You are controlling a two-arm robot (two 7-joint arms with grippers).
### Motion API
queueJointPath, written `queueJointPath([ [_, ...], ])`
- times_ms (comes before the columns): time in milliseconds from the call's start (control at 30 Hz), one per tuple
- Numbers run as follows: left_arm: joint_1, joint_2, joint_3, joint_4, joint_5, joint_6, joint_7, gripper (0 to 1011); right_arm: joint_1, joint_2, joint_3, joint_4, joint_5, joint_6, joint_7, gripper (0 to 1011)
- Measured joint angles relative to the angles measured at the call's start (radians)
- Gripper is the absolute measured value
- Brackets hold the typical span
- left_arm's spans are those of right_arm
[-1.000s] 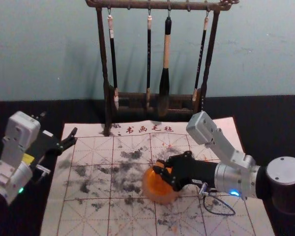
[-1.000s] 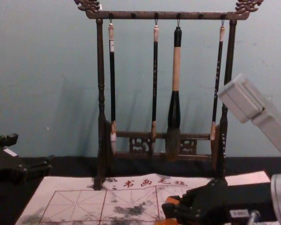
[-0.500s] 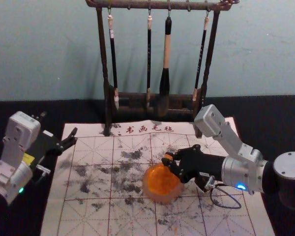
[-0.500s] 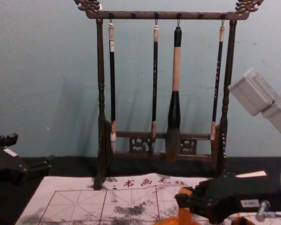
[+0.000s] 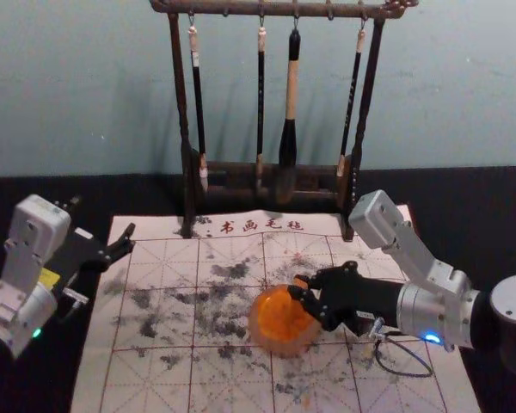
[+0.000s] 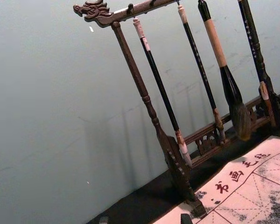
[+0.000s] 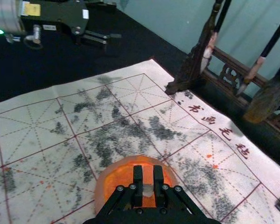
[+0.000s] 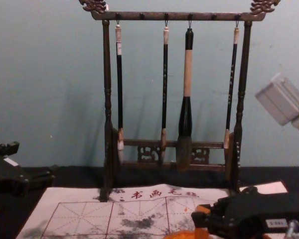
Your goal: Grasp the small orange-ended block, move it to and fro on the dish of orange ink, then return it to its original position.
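Small orange-ended block [image 8: 201, 227] was at the dish of orange ink [image 5: 275, 348], at the rim on the robot's right – whether it touched the ink, couldn't tell. Right gripper [image 5: 299, 286] had it, fingers closed on the block from both sides, arm reaching in from the robot's right. Dish sat on the white gridded mat [image 5: 159, 227], which had grey-black smudges and a few orange specks. Left gripper [image 5: 103, 218] was parked off the mat's left side, fingers spread apart with nothing between them. Dark wooden rack [image 5: 275, 10] stood at the mat's far edge, four brushes [image 5: 291, 86] hanging from its top bar – thickest one second from the right. Black table [image 5: 482, 206] under it all, pale blue-green wall [image 5: 464, 86] behind.
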Motion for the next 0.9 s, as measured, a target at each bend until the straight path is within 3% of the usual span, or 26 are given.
queueJointPath([
  [433,0.000,0.000,0.000,0.000,0.000,0.000,0.000,1001,-0.017,0.008,-0.016,-0.031,0.012,-0.006,0.022,82],
  [900,0.000,0.000,0.000,0.000,0.000,0.000,0.000,1001,0.028,-0.028,-0.059,0.017,-0.006,-0.008,0.033,82],
])
